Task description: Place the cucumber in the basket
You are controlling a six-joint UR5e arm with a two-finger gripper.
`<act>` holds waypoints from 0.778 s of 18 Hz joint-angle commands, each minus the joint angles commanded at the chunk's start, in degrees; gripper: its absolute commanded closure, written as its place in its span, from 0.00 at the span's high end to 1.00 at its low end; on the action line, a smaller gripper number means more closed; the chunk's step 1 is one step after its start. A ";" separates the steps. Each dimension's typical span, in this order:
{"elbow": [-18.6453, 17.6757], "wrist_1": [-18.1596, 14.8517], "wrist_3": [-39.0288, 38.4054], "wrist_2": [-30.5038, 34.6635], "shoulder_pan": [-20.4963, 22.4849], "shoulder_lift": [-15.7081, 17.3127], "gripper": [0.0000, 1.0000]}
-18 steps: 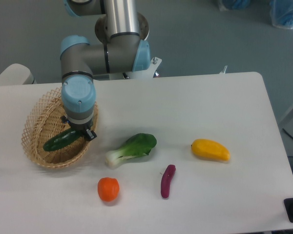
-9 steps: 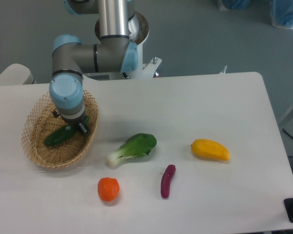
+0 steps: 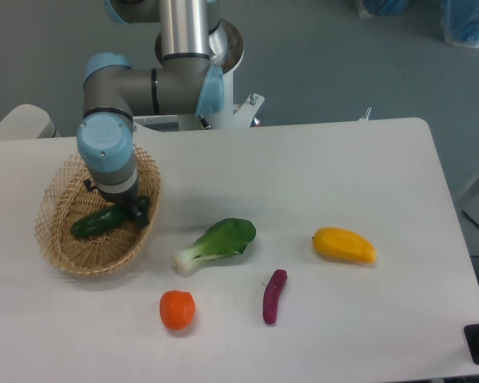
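The dark green cucumber (image 3: 98,223) lies slanted inside the tan wicker basket (image 3: 57,254) at the table's left. Its right end sits between the fingers of my gripper (image 3: 130,212). The gripper hangs low over the right part of the basket and is opening to let go of that end of the cucumber. The blue wrist above hides most of the fingers. The cucumber's left end rests low on the basket floor.
A bok choy (image 3: 217,242) lies right of the basket. An orange round fruit (image 3: 177,309) and a slim purple vegetable (image 3: 274,296) lie near the front. A yellow vegetable (image 3: 345,246) lies to the right. The robot base stands behind the basket.
The gripper has shifted a little left and down over the basket. In the last half second it barely moved and the cucumber lies a little flatter.
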 joint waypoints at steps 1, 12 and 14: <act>0.97 0.09 0.26 -0.09 0.97 -0.61 1.00; 15.82 -0.52 6.76 0.09 12.31 -11.33 1.00; 18.98 -0.79 9.48 0.09 13.98 -13.35 1.00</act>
